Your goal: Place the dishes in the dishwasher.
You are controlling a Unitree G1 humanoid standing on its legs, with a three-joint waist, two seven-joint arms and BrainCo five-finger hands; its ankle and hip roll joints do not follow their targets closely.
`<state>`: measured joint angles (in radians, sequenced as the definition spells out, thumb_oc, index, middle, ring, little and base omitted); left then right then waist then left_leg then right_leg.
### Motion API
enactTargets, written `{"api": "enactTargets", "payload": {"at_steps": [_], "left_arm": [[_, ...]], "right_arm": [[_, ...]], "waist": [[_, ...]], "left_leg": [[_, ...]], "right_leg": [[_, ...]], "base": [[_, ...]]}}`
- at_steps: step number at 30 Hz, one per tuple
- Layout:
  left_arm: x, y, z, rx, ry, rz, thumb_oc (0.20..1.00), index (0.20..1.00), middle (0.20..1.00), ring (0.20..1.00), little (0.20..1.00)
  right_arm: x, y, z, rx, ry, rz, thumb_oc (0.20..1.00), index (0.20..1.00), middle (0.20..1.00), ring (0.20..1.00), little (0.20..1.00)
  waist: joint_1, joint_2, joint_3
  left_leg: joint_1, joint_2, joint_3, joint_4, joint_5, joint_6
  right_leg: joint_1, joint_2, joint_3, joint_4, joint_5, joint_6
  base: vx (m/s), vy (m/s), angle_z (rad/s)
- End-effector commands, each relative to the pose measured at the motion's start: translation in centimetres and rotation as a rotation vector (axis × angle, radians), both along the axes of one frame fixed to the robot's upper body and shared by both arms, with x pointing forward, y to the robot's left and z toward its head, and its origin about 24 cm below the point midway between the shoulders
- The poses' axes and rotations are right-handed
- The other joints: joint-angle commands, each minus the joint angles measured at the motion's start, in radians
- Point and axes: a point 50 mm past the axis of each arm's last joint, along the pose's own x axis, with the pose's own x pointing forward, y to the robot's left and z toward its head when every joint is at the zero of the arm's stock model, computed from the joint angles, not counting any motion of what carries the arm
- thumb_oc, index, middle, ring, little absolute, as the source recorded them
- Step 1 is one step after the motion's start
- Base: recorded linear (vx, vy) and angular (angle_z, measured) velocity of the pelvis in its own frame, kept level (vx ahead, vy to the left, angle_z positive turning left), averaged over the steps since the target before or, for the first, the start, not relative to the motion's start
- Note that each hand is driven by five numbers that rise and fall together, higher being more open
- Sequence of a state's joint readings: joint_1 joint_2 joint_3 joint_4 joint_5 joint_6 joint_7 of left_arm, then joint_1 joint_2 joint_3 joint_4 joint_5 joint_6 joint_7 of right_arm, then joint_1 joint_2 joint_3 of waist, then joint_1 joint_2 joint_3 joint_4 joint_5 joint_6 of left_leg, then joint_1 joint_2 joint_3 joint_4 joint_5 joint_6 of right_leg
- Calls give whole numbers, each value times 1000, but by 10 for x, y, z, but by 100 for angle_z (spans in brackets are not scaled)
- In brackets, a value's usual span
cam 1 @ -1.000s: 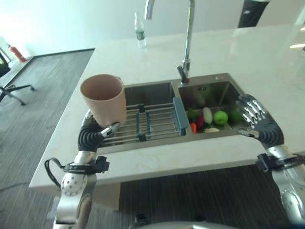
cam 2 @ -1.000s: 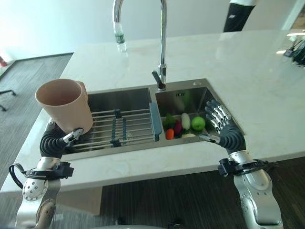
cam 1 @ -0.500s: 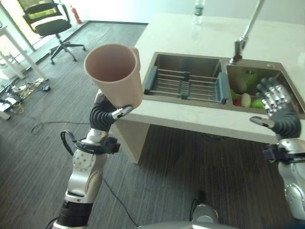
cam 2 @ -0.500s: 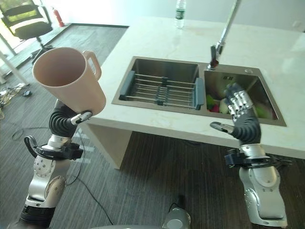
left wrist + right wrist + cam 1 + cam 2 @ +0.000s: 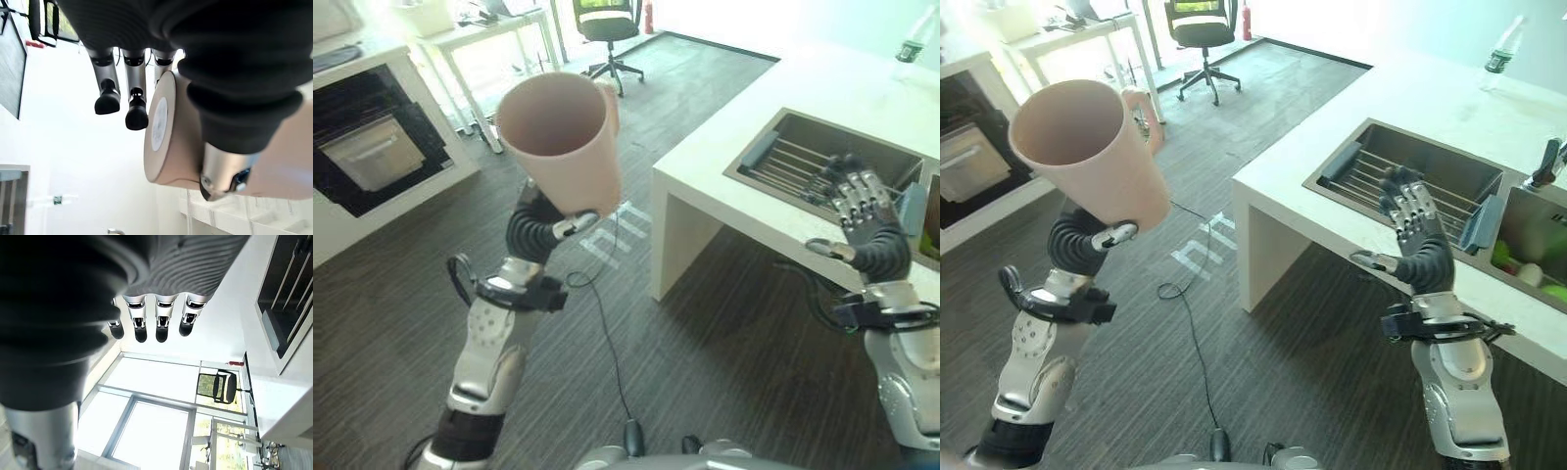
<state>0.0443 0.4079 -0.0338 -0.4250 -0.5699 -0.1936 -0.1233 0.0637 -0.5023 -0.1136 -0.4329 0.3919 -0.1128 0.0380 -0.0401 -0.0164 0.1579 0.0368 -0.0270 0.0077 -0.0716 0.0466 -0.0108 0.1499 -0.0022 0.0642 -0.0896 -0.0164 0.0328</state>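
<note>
A pink cup [image 5: 563,137] is being held aloft over the floor by the left hand [image 5: 540,227], whose thumb and fingers are being curled round its base, well apart from the surface [image 5: 1410,98] with the sink [image 5: 1400,171]. The right hand [image 5: 1412,235] is being kept spread and empty near the surface's edge. The cup is being carried tilted and gripped only low down, so it could probably be tipped out of the grasp by a jolt in transit.
</note>
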Motion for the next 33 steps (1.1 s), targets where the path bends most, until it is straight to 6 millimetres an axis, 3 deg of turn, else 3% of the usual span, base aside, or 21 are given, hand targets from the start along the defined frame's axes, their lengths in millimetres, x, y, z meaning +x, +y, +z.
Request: {"api": "enactTargets", "payload": {"at_steps": [1,3,4,5,6,8,10,12,13,17,19,21,22,24,25,28,33], "left_arm": [[3,5,32,-27,-166,-10,200,200,200,200,200],[-3,12,30,-63,-160,-8,200,200,200,200,200],[-3,11,29,-62,-161,-27,200,200,200,200,200],[-2,10,29,-60,-163,-30,200,200,200,200,200],[1,7,30,-60,-168,-66,200,200,200,200,200],[3,8,32,-84,-175,-56,200,200,200,200,200],[2,14,33,-113,-183,-39,200,200,200,200,200],[2,16,33,-121,-183,-37,200,200,200,200,200],[3,17,33,-139,-185,-20,200,200,200,200,200],[1,14,34,-112,-192,8,200,200,200,200,200],[1,16,34,-109,-186,18,200,200,200,200,200],[1,17,34,-93,-185,33,200,200,200,200,200],[1,17,35,-87,-186,30,200,200,200,200,200],[5,17,36,-94,-187,8,200,200,200,200,200],[5,18,38,-96,-195,13,200,200,200,200,200],[4,16,36,-102,-190,18,200,200,200,200,200],[3,14,37,-108,-190,22,200,200,200,200,200]], "right_arm": [[-5,0,26,-42,-132,1,1000,1000,1000,1000,1000],[-7,-3,26,-68,-114,-9,1000,1000,1000,1000,1000],[-8,-8,26,-77,-116,-30,1000,1000,1000,1000,1000],[-8,-10,26,-79,-118,-32,1000,1000,1000,1000,1000],[-7,-15,27,-87,-124,-70,1000,1000,1000,1000,1000],[-3,-18,29,-94,-137,-64,1000,1000,1000,1000,1000],[-2,-16,28,-108,-140,-67,1000,1000,1000,1000,1000],[-2,-16,27,-110,-138,-71,1000,1000,1000,1000,1000],[-1,-13,22,-104,-129,-71,1000,1000,1000,1000,1000],[-1,-8,19,-68,-112,-47,1000,1000,1000,1000,1000],[-1,-5,18,-73,-106,-45,1000,1000,1000,1000,1000],[-2,0,18,-59,-113,-23,1000,1000,1000,1000,1000],[-3,1,17,-62,-113,-27,1000,1000,1000,1000,1000],[-5,-5,16,-73,-103,-52,1000,1000,1000,1000,1000],[-6,-6,16,-70,-104,-45,1000,1000,1000,1000,1000],[-7,-8,16,-60,-100,-40,1000,1000,1000,1000,1000],[-3,-4,17,-72,-88,-30,1000,1000,1000,1000,1000]], "waist": [[-19,-8,-24],[15,-11,-15],[15,-14,-12],[9,-14,-12],[-14,-21,-19],[-25,-21,-24],[-27,-7,-35],[-29,1,-39],[-25,18,-53],[-1,19,-68],[9,19,-65],[23,21,-54],[17,21,-48],[-10,16,-43],[-15,6,-43],[-22,1,-50],[-18,3,-67]], "left_leg": [[73,78,10,-16,-70,-31],[34,121,44,-9,-29,-72],[23,135,135,14,-35,-78],[15,140,163,28,-39,-79],[12,160,316,89,-62,-72],[17,125,367,150,-129,-48],[53,100,393,119,-143,-34],[72,95,397,84,-133,-34],[108,83,366,-10,-107,-35],[101,63,296,-16,-121,-30],[97,53,275,-16,-125,-19],[92,49,258,-16,-124,-6],[90,47,232,-16,-124,-1],[82,43,171,-16,-113,1],[82,40,167,-16,-120,0],[87,38,158,-16,-122,3],[96,46,180,-16,-123,-1]], "right_leg": [[-35,6,-88,31,-25,37],[-15,-7,-156,15,-30,26],[-7,-23,-217,6,-38,28],[-7,-27,-240,4,-39,29],[-16,-54,-324,2,-30,32],[-21,-75,-384,8,-20,43],[-25,-81,-418,14,-17,50],[-26,-80,-426,15,-16,54],[-35,-77,-436,16,-9,64],[-69,-110,-451,29,26,98],[-91,-132,-460,82,34,112],[-135,-172,-469,214,46,117],[-152,-162,-434,237,38,116],[-145,-112,-331,168,6,104],[-139,-123,-319,134,38,115],[-99,-104,-272,49,37,110],[-63,-85,-260,2,33,96]], "base": [[21,-178,46],[-50,-126,41],[-125,-56,110],[-257,4,151],[-262,52,204],[-248,148,231],[-128,219,144],[-31,208,70],[-16,277,79],[6,302,44],[10,236,23],[17,243,31],[73,131,19],[84,-17,50],[50,-88,95],[45,-133,55],[8,-144,-8]]}}
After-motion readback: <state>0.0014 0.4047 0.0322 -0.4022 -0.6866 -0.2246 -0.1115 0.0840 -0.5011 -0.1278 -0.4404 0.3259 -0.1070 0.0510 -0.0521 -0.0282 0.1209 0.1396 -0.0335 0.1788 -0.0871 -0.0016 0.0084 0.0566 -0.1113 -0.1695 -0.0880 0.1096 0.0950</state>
